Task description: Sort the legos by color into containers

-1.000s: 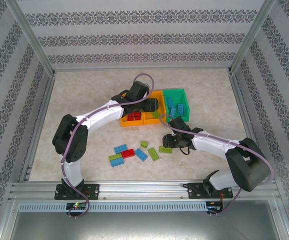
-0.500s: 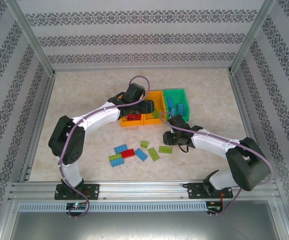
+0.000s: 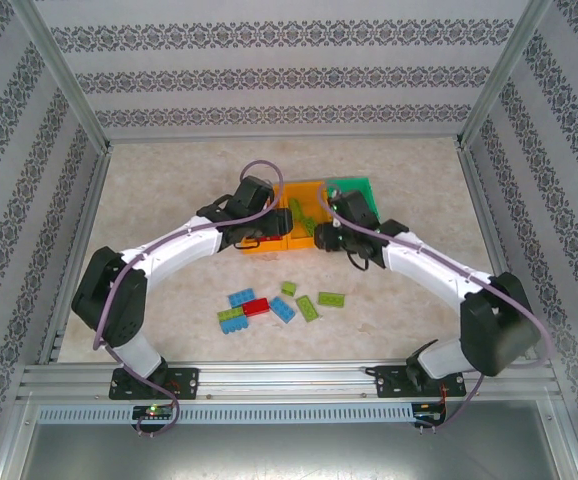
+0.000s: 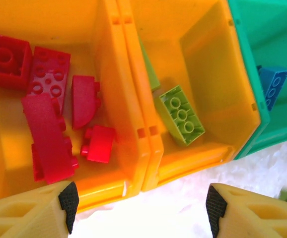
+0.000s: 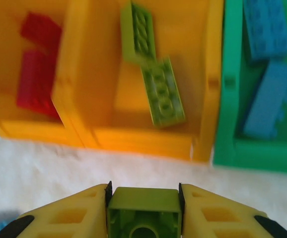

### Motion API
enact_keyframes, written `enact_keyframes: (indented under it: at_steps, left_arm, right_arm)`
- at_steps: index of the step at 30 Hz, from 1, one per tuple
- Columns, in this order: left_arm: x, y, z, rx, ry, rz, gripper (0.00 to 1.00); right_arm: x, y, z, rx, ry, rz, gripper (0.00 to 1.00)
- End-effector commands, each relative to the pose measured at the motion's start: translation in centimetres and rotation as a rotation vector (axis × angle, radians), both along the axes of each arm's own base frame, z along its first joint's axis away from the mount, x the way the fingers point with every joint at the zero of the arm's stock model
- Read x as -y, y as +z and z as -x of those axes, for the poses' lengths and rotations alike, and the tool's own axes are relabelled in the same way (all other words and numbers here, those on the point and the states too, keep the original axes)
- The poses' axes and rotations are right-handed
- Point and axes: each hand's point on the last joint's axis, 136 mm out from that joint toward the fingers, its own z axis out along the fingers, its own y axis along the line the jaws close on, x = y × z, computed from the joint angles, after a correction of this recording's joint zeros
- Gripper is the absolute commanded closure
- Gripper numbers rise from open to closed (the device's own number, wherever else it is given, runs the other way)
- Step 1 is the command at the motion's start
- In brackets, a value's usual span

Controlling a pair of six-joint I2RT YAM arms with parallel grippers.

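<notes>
My right gripper (image 5: 143,218) has swung up from the loose bricks (image 3: 257,306), clamping a light green lego (image 5: 143,204).
The middle orange bin (image 5: 205,74) lies straight ahead, two green legos (image 5: 162,91) inside; my left gripper (image 4: 138,210), spread and empty, hovers at its near wall.

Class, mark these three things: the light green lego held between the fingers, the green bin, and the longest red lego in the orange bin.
held light green lego (image 5: 143,201), right wrist view, its flat side.
green bin (image 5: 257,158), right wrist view, near wall.
longest red lego (image 4: 46,136), left wrist view, its middle.
</notes>
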Motion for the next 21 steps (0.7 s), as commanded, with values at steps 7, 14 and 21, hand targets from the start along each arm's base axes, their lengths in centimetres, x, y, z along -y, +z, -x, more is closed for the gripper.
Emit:
enact_keyframes:
  at_steps: [7,14,21]
  left_arm:
    - [0.9,-3.7,5.4,-0.075,-0.176,-0.168,0.29]
    - [3.5,-6.2,8.4,-0.122,-0.294,-0.223,0.29]
    - [3.8,-7.9,9.9,-0.16,-0.323,-0.294,0.29]
  right_arm:
    - [-1.0,-0.8,-7.6,-0.004,-0.012,0.016,0.64]
    - [-1.3,-2.6,-10.1,-0.039,-0.023,0.012,0.5]
    - [-1.2,-1.7,-9.9,-0.028,-0.024,-0.009,0.38]
